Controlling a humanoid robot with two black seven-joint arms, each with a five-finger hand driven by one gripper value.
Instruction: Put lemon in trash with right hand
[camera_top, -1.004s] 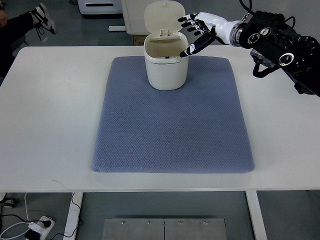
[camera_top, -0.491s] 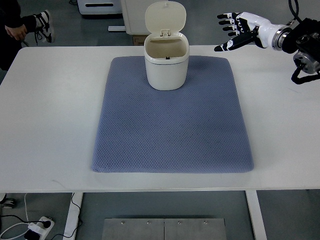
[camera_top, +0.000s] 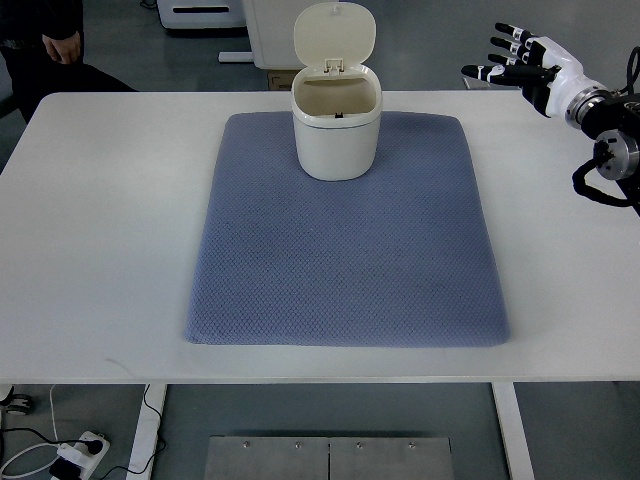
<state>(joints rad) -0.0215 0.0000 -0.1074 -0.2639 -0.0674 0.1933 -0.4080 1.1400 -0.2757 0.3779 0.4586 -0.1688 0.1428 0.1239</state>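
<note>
— Lemon first: where is it?

— Nowhere in view. Nothing lies on the blue mat (camera_top: 345, 240) or on the bare white worktop (camera_top: 110, 220). The part of the trash bin (camera_top: 336, 135) interior that shows looks empty, though the camera does not reach the bottom, so I can't confirm the fruit is inside.

— Bin lid?

— Tipped up and back, mouth open, the bin standing at the far edge of the mat.

— What changed?

— A second ago the right robot hand (camera_top: 525, 62) was at the bin's rim, fingers splayed over the opening. Half a second ago it had pulled clear to the right. Now it sits further out, near the worktop's far right corner, well apart from the bin.

— Holding anything?

— No. Fingers spread apart, palm empty.

— So?

— My reading: the drop is done and the arm is retreating; an empty hand leaving an open bin fits that. The task looks finished or nearly so.

— Left arm?

— Not visible. A person sits off the far left corner.
</note>
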